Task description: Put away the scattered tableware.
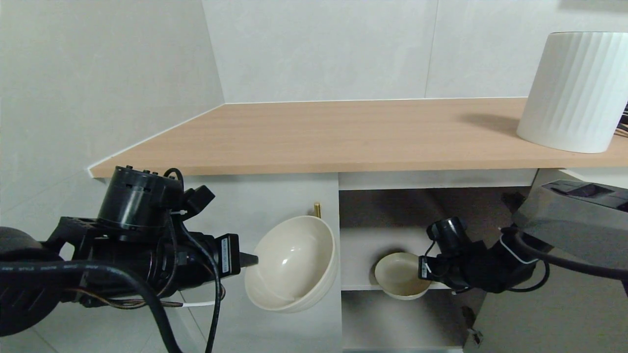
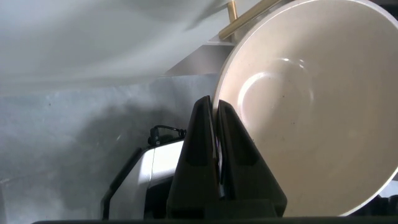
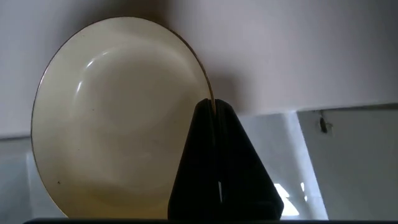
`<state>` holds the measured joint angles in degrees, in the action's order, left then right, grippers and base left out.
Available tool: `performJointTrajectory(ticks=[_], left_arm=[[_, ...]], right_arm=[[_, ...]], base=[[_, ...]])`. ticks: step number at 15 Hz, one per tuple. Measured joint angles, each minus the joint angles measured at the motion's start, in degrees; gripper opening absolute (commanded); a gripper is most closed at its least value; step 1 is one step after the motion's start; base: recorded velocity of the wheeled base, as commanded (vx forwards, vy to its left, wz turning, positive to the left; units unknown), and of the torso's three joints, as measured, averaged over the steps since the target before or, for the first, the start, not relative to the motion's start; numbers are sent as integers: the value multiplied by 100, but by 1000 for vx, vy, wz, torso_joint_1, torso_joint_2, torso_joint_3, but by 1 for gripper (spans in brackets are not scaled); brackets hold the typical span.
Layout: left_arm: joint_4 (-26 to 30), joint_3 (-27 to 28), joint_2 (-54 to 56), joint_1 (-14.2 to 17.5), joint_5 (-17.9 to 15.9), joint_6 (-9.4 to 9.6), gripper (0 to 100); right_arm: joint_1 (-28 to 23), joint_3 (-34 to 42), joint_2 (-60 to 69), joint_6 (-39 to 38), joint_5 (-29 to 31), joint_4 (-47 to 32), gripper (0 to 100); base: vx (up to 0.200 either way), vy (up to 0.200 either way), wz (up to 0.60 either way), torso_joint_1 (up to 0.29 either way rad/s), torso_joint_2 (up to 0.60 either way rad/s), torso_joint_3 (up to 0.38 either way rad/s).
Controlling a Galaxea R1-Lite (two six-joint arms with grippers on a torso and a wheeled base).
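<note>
Under the counter (image 1: pixel 343 142), the right gripper (image 1: pixel 421 274) pinches the rim of the small bowl (image 1: pixel 397 274) at the open shelf (image 1: pixel 355 287); best set it flat before releasing; the left gripper (image 1: pixel 252 260) clamps the big bowl (image 1: pixel 294 264) beside it.

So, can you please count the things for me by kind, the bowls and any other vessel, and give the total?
Bowls: 2, a cream large bowl held in the left claw and a cream small bowl held in the right claw.
Containers: 1, a white ribbed container standing on the countertop.
Total: 3.
</note>
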<state>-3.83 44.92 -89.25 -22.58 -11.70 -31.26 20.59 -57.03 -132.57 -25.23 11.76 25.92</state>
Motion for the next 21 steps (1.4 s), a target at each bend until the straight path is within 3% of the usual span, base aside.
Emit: performJointTrajectory(ticks=[10, 20, 21], left_arm=[[4, 0, -52, 0, 0, 0, 0], [6, 0, -55, 0, 0, 0, 0], [6, 0, -55, 0, 2, 0, 0]], right_arm=[[-133, -811, -644, -369, 775, 2, 0], [-180, -1172, -896, -394, 978, -2, 0], [-180, -1174, -896, -394, 980, -2, 100]], base=[[0, 0, 0, 0, 0, 0], [0, 0, 0, 0, 0, 0], [0, 0, 0, 0, 0, 0]])
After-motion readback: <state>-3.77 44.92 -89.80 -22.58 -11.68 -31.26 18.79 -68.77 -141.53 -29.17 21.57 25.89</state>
